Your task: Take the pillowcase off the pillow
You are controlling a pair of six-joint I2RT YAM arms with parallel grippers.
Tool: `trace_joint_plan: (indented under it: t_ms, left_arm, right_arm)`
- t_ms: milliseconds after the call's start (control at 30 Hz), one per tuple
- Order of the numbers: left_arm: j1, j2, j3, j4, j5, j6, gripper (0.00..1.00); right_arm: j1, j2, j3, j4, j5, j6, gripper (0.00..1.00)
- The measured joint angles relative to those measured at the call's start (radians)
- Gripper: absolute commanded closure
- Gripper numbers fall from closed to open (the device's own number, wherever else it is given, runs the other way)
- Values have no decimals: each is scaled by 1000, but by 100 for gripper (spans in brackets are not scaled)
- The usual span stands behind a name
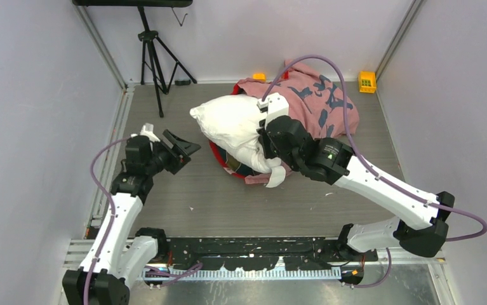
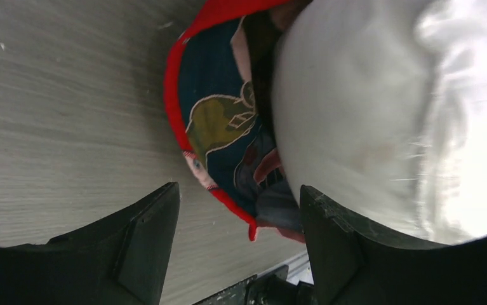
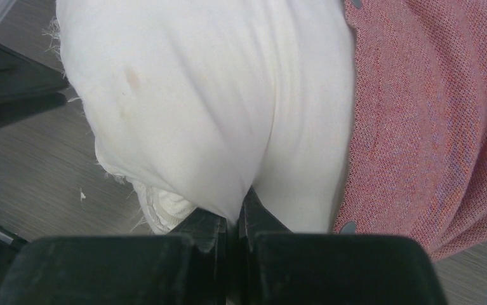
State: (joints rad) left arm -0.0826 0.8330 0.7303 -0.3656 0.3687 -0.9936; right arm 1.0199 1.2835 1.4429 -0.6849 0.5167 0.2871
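The pillow (image 1: 228,121) lies centrally, half out of the pillowcase (image 1: 323,95); a fold of it is pinched in the closed right gripper (image 3: 236,215); the left gripper (image 1: 182,145) is held wide open, empty; the pillowcase's red edge is best pinned by it while the pillow is drawn clear.

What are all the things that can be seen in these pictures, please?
pillow: one, white, table centre, half out of the pillowcase
pillowcase: one, faded pink with dark blue printed inside, over the pillow's far-right end
tripod: one, black, far left
crate: one, yellow, far right corner
block: one, orange, far edge
table: one, grey wood-grain
left gripper: one, black, open, left of the pillow
right gripper: one, black, shut on the pillow
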Motion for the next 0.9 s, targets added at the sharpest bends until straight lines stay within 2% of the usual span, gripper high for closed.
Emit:
trace_joint_plan:
  t_ms: [100, 267, 400, 567, 767, 900]
  left_arm:
    - [0, 8, -87, 76, 45, -50, 25]
    - [-20, 48, -174, 291, 88, -121, 16]
    - [-103, 130, -215, 426, 86, -156, 11]
    - [-224, 238, -215, 554, 51, -181, 11]
    - [-297, 395, -186, 695, -10, -212, 30]
    - [-331, 559, -152, 821, -48, -236, 43]
  right_arm:
    - [0, 0, 9, -3, -3, 5, 100]
    - [-2, 0, 43, -3, -2, 7, 100]
    - [-7, 0, 88, -5, -5, 6, 100]
    - [-16, 0, 142, -7, -11, 8, 100]
    - [-16, 0, 190, -8, -60, 21, 100]
    - [-16, 0, 252, -32, -83, 23, 100]
